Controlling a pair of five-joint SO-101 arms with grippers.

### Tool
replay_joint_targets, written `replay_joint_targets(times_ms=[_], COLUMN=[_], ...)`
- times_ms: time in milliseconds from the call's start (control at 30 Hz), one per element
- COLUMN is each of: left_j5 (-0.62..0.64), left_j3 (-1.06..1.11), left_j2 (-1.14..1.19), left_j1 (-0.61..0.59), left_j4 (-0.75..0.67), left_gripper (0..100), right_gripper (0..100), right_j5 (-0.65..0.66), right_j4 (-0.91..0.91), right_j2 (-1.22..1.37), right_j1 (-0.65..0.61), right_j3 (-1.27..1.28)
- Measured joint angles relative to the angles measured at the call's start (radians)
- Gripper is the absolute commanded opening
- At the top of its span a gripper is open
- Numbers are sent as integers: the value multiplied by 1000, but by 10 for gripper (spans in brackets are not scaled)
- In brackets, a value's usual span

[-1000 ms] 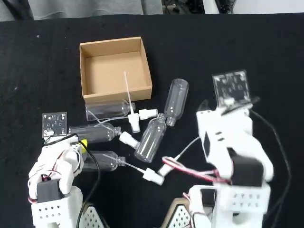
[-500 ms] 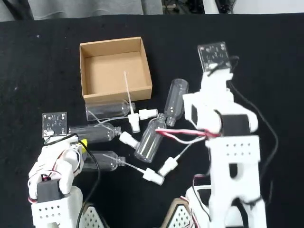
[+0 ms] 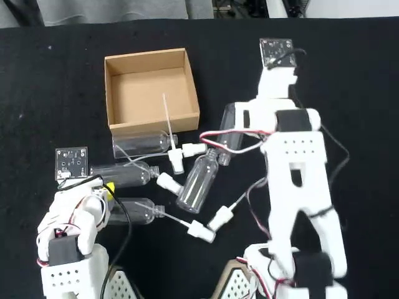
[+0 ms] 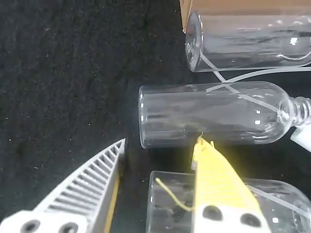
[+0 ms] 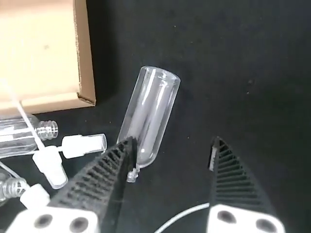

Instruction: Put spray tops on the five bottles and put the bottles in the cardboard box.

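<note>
Black tabletop point(image 3: 361, 75) under the cardboard box point(image 3: 151, 88) — grey fabric point(image 3: 124, 9) beyond it

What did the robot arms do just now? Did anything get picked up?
The right arm stretched out away from its base, so the right hand now hangs open over the clear bottle near the cardboard box. It has grabbed nothing. The left hand, the other bottles, the loose spray tops and the box stayed put.
</note>
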Motion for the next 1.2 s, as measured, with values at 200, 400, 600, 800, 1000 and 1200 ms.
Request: replay_joint_targets(times_ms=[200,400,600,800,1000,1200], left_j5=[0,0,0,0,0,0], left_j3=[0,0,0,0,0,2], left_j2=[0,0,0,0,0,0], left_j1=[0,0,0,0,0,0], left_j4=[0,0,0,0,0,0], left_gripper=[209,209,209,209,209,209], right_gripper=[227,227,227,227,227,227], right_j5=[-14,-32,-115,-157,-160,-160], right_j4=[-5,-5,-5,-5,-5,-5], right_j2=[176,316,451,603,727,835], right_j1=[-29,-37,-41,-41,-41,-41], right_j3=[-101,-207,-299,-407,-500,-560])
